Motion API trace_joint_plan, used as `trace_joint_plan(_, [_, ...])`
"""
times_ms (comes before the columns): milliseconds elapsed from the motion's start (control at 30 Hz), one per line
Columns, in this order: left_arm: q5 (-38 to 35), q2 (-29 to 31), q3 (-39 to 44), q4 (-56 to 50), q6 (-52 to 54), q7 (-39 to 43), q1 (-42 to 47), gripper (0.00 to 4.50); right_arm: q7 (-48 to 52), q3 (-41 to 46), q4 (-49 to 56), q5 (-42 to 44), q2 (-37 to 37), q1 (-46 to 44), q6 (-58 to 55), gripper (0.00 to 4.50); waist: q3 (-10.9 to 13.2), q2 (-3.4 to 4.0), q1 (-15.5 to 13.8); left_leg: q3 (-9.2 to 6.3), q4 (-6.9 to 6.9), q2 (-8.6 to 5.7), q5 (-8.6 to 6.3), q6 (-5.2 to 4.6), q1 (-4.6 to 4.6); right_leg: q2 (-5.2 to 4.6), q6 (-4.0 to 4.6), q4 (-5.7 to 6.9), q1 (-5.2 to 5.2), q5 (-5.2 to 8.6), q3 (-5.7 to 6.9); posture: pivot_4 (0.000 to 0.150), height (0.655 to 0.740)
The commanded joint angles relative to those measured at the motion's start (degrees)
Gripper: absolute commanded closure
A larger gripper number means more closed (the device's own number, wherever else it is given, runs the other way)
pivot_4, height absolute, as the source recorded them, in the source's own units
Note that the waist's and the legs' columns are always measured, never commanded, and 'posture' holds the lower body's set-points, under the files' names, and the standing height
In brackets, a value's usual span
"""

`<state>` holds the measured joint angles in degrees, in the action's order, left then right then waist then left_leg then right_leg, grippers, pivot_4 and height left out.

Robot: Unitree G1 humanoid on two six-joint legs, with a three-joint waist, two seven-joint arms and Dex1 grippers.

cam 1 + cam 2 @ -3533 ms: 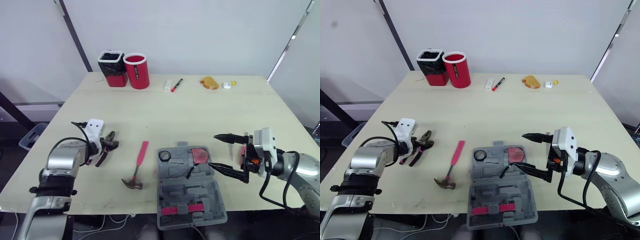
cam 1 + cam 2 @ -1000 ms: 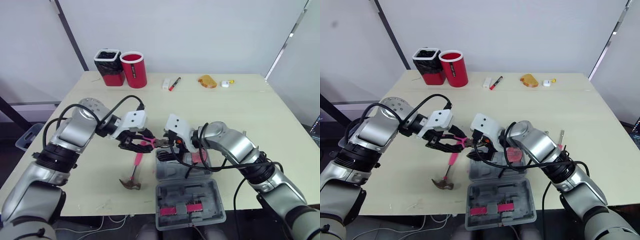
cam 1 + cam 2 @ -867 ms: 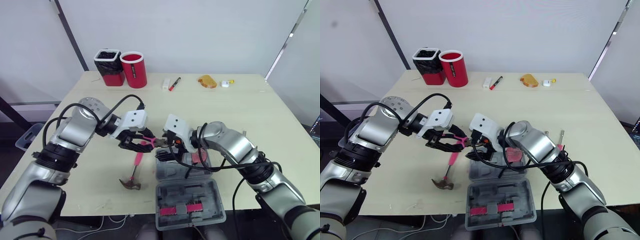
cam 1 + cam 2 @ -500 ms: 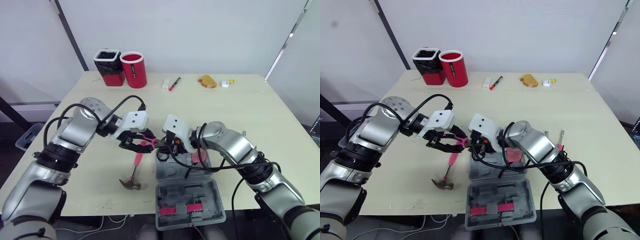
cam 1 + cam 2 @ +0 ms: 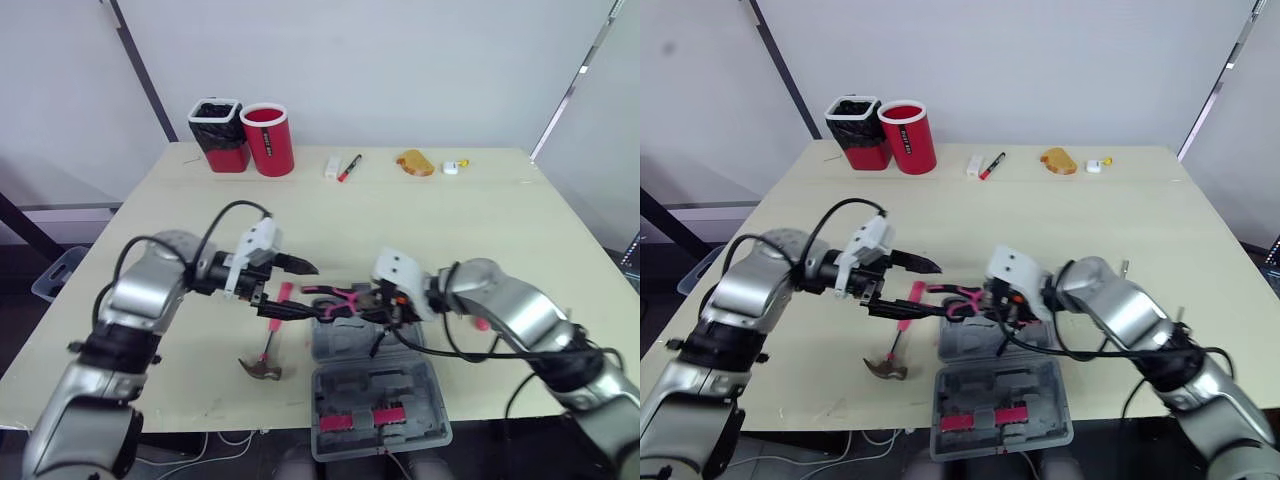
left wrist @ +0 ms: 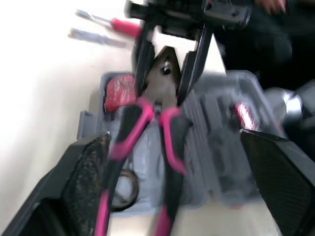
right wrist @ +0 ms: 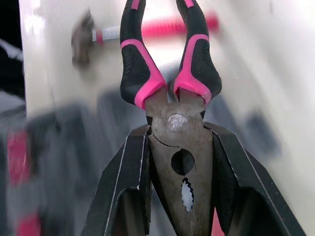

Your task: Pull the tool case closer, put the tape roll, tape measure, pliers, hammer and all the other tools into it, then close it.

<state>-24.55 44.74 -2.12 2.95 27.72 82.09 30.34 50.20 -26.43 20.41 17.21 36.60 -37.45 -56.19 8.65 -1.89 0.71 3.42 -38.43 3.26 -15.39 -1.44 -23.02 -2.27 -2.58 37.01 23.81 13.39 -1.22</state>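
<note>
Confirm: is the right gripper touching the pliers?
Touching. The right wrist view shows the right gripper with both fingers pressed against the pliers at the metal head.

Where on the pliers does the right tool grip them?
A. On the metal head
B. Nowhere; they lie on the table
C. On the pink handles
A: the right wrist view shows the right tool clamped on both sides of the pliers at their metal head, with the pink handles sticking out beyond it.

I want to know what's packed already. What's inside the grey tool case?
In the grey plastic tool case: a red tape measure, a black tape roll, and red pieces in the near half. The pink-handled pliers in the right gripper cover part of the far half.
</note>
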Motion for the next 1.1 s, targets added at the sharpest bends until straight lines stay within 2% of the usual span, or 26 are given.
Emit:
trace_joint_plan(33, [-4.6, -3.7, 8.7, -1.4, -7.7, -3.0, -5.5, 0.00, 2.7, 4.7, 5.2, 1.7, 4.8, 1.6, 1.0, 3.49, 0.0, 0.02, 0.0, 0.01, 0.00, 0.00, 0.00, 0.00, 0.00, 0.00, 0.00, 0.00, 0.00, 0.00, -0.01, 0.150, 0.7400])
trace_joint_plan(100, [-4.9, -3.6, 11.2, -0.5, -11.2, -1.9, -9.4, 0.00, 4.3, 5.8, 5.9, 1.7, 8.4, 3.4, 2.2, 3.49, 0.0, 0.01, 0.2, 0.02, -0.01, 0.00, 0.00, 0.00, 0.03, 0.00, 0.01, 0.01, 0.00, 0.00, -0.02, 0.150, 0.7400])
trace_joint_plan(200, [-8.5, -1.5, 12.9, 1.6, -13.4, 6.6, -13.2, 0.00, 6.1, 6.8, 6.1, 2.4, 11.6, 4.6, 2.9, 3.49, 0.0, 0.02, 0.1, 0.06, 0.00, 0.02, 0.00, 0.01, 0.11, 0.02, 0.03, 0.04, -0.01, 0.00, -0.05, 0.150, 0.7400])
trace_joint_plan(367, [-14.1, 1.1, 17.3, 5.5, -14.4, 10.4, -18.4, 0.00, 8.5, 5.0, 4.6, 0.6, 14.1, 4.6, 5.7, 3.49, 0.0, 0.02, 0.1, 0.09, -0.04, 0.04, 0.01, 0.02, 0.15, -0.02, 0.08, 0.05, -0.01, 0.03, -0.07, 0.150, 0.7400])
trace_joint_plan(467, [-16.8, 4.6, 17.2, 7.1, -19.4, 10.4, -23.9, 0.00, 9.9, 0.9, 1.2, -2.5, 12.6, 2.3, 9.2, 3.49, 0.0, 0.00, 0.3, 0.11, -0.03, 0.04, 0.01, 0.02, 0.14, -0.06, 0.07, 0.02, 0.00, 0.02, -0.08, 0.150, 0.7400])
trace_joint_plan(600, [-18.9, 6.5, 16.0, 7.2, -22.4, 10.4, -26.3, 0.00, 11.3, -2.6, -2.9, -5.4, 10.0, 0.1, 12.0, 3.49, 0.0, 0.03, -0.1, 0.13, 0.01, 0.07, 0.00, 0.01, 0.16, -0.08, 0.12, 0.01, 0.04, 0.05, -0.09, 0.150, 0.7400])
trace_joint_plan(833, [-20.1, 7.6, 15.6, 5.1, -22.9, 10.4, -27.9, 0.00, 13.5, -8.7, -9.8, -11.3, 4.9, -3.4, 16.9, 3.49, 0.0, 0.04, -0.1, 0.28, -0.02, 0.02, 0.00, 0.01, 0.12, -0.18, 0.27, 0.00, 0.02, 0.13, -0.05, 0.150, 0.7400])
trace_joint_plan(1100, [-19.4, 7.4, 15.8, 3.2, -22.3, 10.4, -28.7, 0.00, 13.6, -11.8, -16.5, -16.3, -1.8, -5.9, 19.1, 3.49, 0.0, 0.05, 0.1, 0.29, 0.01, 0.04, 0.01, 0.02, 0.15, -0.13, 0.26, 0.03, 0.04, 0.13, -0.05, 0.150, 0.7400])
